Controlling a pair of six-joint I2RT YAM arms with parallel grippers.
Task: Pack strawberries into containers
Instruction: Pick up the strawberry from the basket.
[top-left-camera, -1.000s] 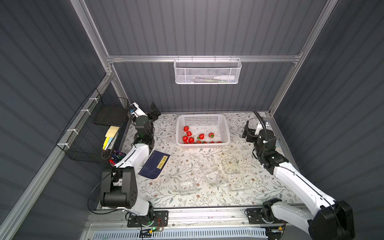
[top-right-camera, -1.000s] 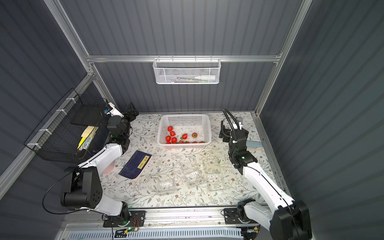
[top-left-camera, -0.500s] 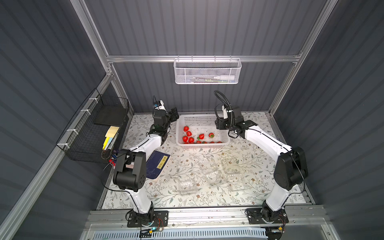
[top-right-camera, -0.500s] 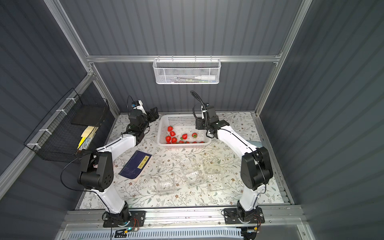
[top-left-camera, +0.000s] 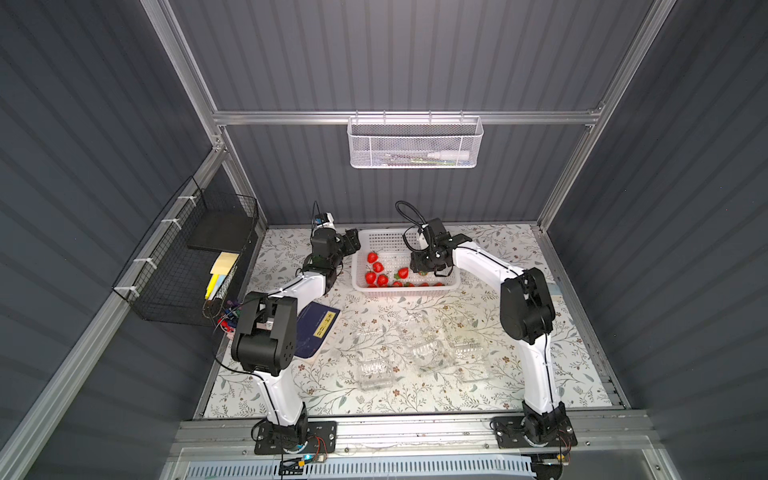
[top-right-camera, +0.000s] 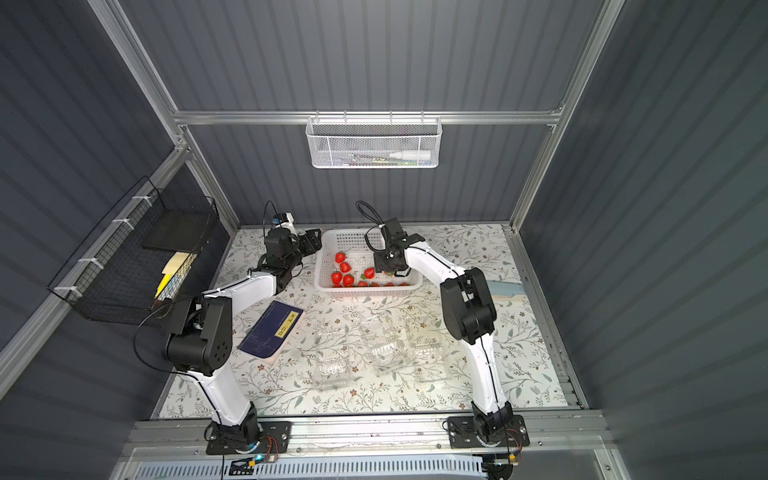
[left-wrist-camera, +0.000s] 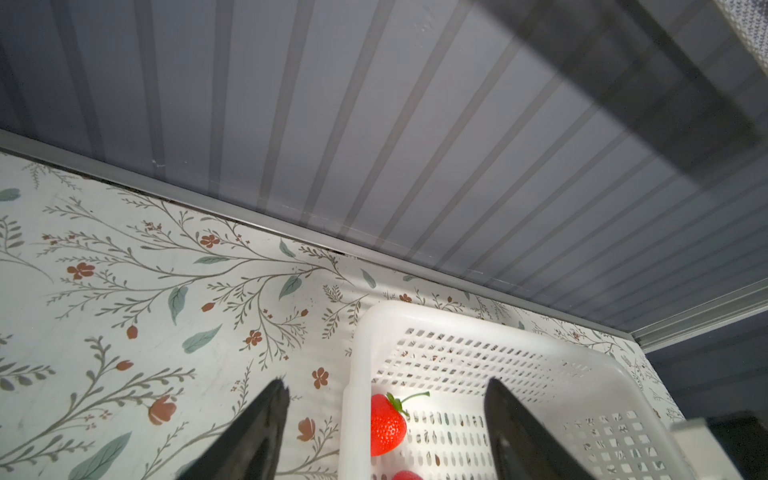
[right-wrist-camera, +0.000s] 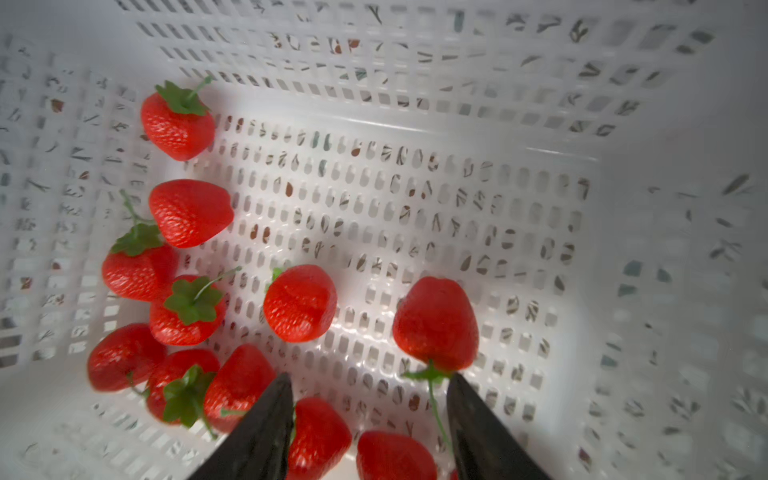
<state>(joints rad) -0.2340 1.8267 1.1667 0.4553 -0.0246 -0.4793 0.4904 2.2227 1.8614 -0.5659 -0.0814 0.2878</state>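
Aim matters now: left pincer (left-wrist-camera: 387, 384), spread, hangs across the rim of the white basket (left-wrist-camera: 360, 332) and should move inward; right pincer (right-wrist-camera: 370, 377), spread above the strawberries (right-wrist-camera: 299, 303) in that basket, should close on one berry's body, not its stem. Containers (top-left-camera: 428, 353) look empty on the flowered tabletop (top-left-camera: 498, 245), grey ribbed walls (top-left-camera: 415, 62) around.

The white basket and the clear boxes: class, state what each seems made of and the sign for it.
White basket: apparently moulded plastic, smooth, slightly glossy; even rows of slots and a rounded rim. Clear boxes: probably thin transparent plastic, shiny; the floral table shows through their ribbed walls.
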